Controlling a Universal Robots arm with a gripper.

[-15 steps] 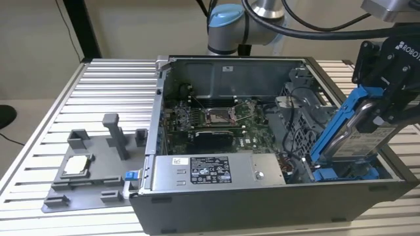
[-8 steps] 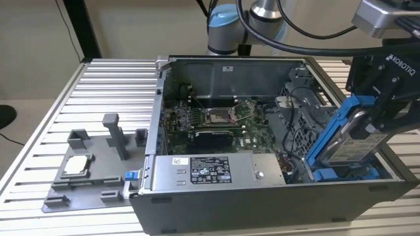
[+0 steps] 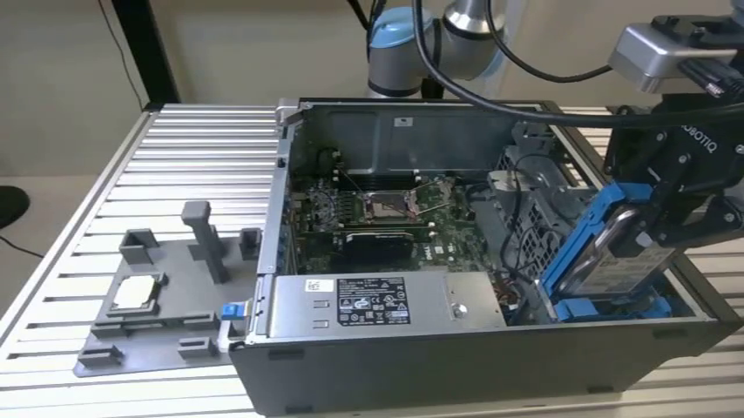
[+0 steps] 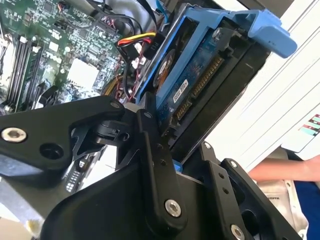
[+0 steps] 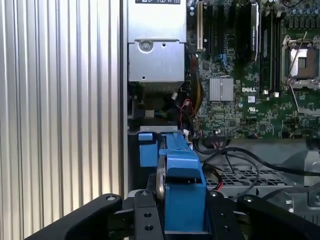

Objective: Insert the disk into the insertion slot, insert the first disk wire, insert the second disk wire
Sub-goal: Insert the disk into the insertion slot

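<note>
My gripper (image 3: pixel 665 218) is shut on the disk (image 3: pixel 614 254), a silver drive in a bright blue carrier. It holds the disk steeply tilted, on edge, at the exterior view's right end of the open computer case. The disk's lower end sits down among the blue rails of the insertion slot (image 3: pixel 614 307). In the first wrist view the black fingers (image 5: pixel 145 212) clamp both sides of the blue carrier (image 5: pixel 182 185), with a blue slot tab (image 5: pixel 146 150) just beyond. The second wrist view shows the disk's circuit-board face (image 4: pixel 197 85). Loose cables (image 5: pixel 235 155) lie beside the bay; I cannot tell which are the disk wires.
A grey power-supply box (image 3: pixel 378 300) lies along the case's near wall and the motherboard (image 3: pixel 372 209) fills the middle. On the slatted table, a grey fixture (image 3: pixel 163 326) carries a small processor chip (image 3: pixel 134 292). A person's arm (image 4: pixel 285 167) is beside the table.
</note>
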